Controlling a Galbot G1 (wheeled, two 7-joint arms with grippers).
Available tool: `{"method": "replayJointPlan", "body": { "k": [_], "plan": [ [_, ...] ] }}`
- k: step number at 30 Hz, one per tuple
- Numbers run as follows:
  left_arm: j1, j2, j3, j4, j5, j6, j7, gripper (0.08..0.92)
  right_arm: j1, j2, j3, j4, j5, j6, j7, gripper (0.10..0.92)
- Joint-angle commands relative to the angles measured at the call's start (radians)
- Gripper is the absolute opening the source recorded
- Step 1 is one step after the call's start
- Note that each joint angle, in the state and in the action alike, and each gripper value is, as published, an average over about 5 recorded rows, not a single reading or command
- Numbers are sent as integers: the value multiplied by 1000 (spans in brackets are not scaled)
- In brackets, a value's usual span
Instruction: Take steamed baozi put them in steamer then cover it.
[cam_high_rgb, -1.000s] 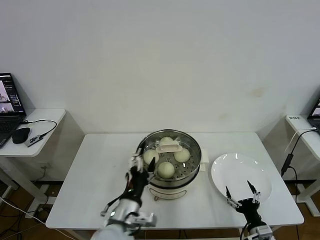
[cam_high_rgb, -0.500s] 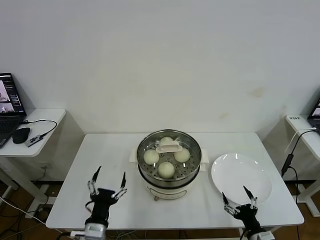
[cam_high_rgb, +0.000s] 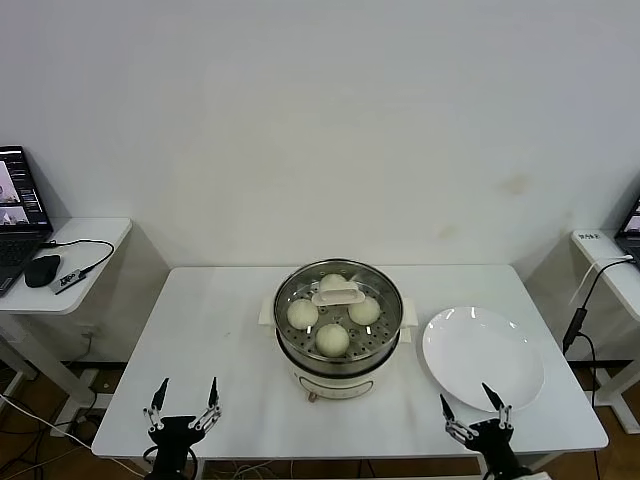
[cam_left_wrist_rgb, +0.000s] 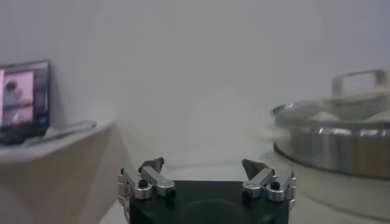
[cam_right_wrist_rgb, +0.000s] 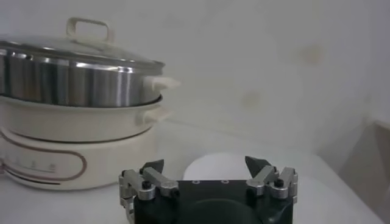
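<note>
Four buns: in your head view the steamed baozi (cam_high_rgb: 332, 339) sit inside the steamer (cam_high_rgb: 339, 355), at 12, 3, 6 and 9 o'clock around the handle.
Cover: the glass lid (cam_high_rgb: 338, 306) rests on the steamer rim, its cream bar handle (cam_high_rgb: 337, 294) at centre.
Steamer position: middle of the white table (cam_high_rgb: 215, 330); the white plate (cam_high_rgb: 482, 357) lies at its 3 o'clock, just beside the base.
Left gripper (cam_high_rgb: 182, 408): raised at the table's near edge, 8 o'clock of the steamer, well apart from it; fingers spread, nothing held.
Right gripper (cam_high_rgb: 474, 409): near edge, 6 o'clock of the plate; fingers spread, nothing held.
Left wrist view: you see the left gripper (cam_left_wrist_rgb: 204, 173) gaping, with the covered steamer (cam_left_wrist_rgb: 338, 140) beyond and a laptop (cam_left_wrist_rgb: 24, 100) on the side desk.
Right wrist view: the right gripper (cam_right_wrist_rgb: 206, 173) gapes empty; the lidded steamer (cam_right_wrist_rgb: 73, 122) and plate (cam_right_wrist_rgb: 228, 166) lie ahead.
</note>
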Motion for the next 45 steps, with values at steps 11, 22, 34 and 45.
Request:
{"method": "replayJointPlan", "body": {
  "k": [11, 22, 34, 45],
  "plan": [
    [12, -20, -33, 18, -19, 3, 28, 823, -12, -17, -64, 1, 12, 4, 14, 823],
    [-4, -27, -22, 26, 16, -16, 42, 823, -10, -9, -74, -2, -2, 9, 8, 823],
    [7, -26, -20, 17, 39, 14, 44, 823, -12, -10, -73, 2, -3, 12, 2, 823],
    [18, -29, -15, 17, 47, 13, 49, 823, -13, -9, -73, 3, -6, 16, -1, 823]
  ]
}}
